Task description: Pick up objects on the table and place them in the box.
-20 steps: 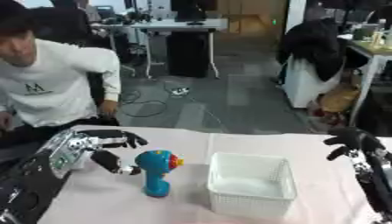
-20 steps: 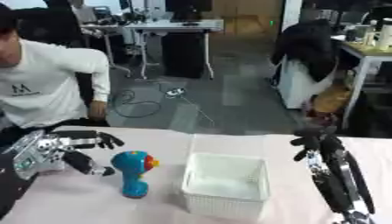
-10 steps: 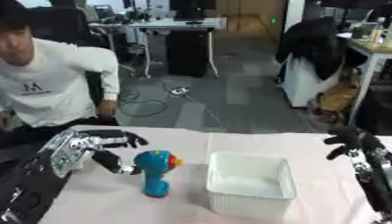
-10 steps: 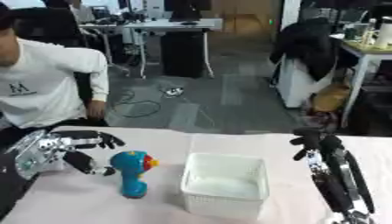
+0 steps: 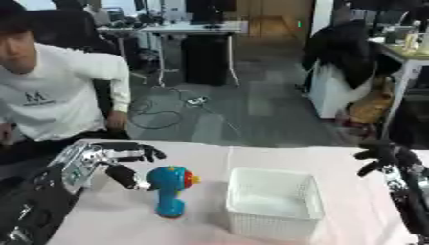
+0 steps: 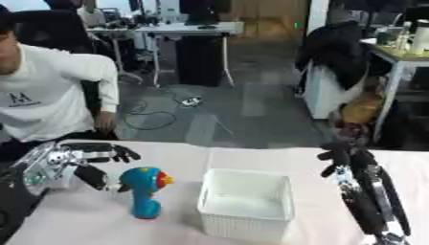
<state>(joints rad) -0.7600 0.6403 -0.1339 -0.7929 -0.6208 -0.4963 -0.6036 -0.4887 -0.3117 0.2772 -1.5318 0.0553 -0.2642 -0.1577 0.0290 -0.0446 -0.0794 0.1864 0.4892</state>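
Left eye view: left hand (image 5: 100,160) spread beside blue toy (image 5: 170,190); white box (image 5: 275,203) unlabelled; right hand (image 5: 381,155) relaxed.

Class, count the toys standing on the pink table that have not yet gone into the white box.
1. The blue toy stands upright on the table, left of the white box, beside the left hand. The box looks empty.

A blue toy (image 5: 170,190) with a red-yellow head stood upright just left of the white box (image 5: 275,204).
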